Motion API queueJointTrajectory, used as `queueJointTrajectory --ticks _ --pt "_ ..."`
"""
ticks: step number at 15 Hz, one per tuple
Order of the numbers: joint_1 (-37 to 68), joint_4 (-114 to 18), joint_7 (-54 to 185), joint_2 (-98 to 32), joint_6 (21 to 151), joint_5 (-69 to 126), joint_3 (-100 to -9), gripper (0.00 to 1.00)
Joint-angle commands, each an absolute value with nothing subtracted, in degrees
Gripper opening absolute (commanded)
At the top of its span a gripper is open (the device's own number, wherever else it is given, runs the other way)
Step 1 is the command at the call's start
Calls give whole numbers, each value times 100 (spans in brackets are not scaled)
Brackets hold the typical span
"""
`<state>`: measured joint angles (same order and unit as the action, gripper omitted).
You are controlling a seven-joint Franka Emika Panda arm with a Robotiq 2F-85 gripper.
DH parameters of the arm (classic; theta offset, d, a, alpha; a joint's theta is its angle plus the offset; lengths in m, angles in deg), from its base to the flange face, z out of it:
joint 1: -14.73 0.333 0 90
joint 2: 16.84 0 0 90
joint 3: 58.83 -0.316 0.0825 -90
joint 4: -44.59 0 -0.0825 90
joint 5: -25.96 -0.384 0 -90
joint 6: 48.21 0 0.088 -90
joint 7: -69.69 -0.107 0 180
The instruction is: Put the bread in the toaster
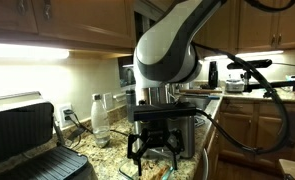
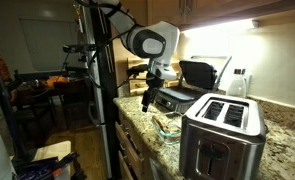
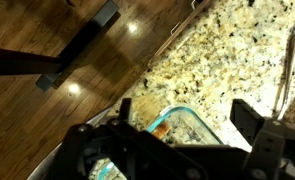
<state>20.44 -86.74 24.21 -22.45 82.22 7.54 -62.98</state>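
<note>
Gripper (image 1: 154,150) hangs above the edge of the granite counter (image 3: 227,45), jaws spread wide with nothing between them. The wrist view shows a clear glass dish (image 3: 192,125) right below it, holding a tan piece that looks like the bread (image 3: 163,127) (too blurred to be sure). The toaster (image 2: 223,130) stands upright on the same counter, slots up, well apart from the gripper; the contact grill (image 2: 192,80) sits farther back, lid raised.

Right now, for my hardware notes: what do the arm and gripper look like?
The arm has smooth rounded white shells with dark joints. A black cable loops beside it. The gripper is black and two-fingered.
</note>
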Motion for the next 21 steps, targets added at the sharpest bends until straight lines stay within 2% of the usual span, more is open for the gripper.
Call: queueJointTrajectory --ticks 1,21 --pt "1999 -8688 2249 -2294 8384 726 -6218 100" --pt "1951 -8442 1512 -2830 8571 796 -6023 100"
